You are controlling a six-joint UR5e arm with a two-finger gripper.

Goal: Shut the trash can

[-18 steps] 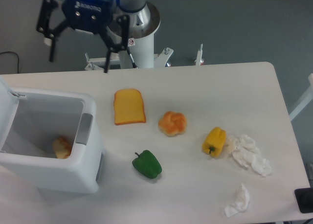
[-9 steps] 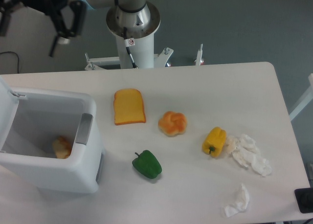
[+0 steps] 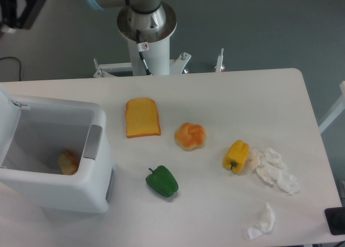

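Observation:
The trash can [image 3: 64, 190] is a big white bin at the table's left side, and it stands open. Its lid [image 3: 6, 109] is tipped up along the left image edge. A grey latch tab [image 3: 94, 142] sits on its right wall. A small orange-brown food piece [image 3: 67, 162] lies inside on the bottom. My gripper [image 3: 16, 11] shows only as dark parts in the top left corner, high above and behind the bin. Most of it is cut off by the frame, so how its jaws stand is hidden.
On the table lie a slice of toast [image 3: 143, 117], a bun [image 3: 190, 135], a green pepper [image 3: 161, 181], a yellow pepper [image 3: 236, 155] and crumpled tissues [image 3: 276, 170] [image 3: 262, 221]. The robot base [image 3: 146, 26] stands behind the far edge.
The gripper has swung left from above the table's back edge to the top left corner, mostly leaving the frame. The bin and the food items have not moved.

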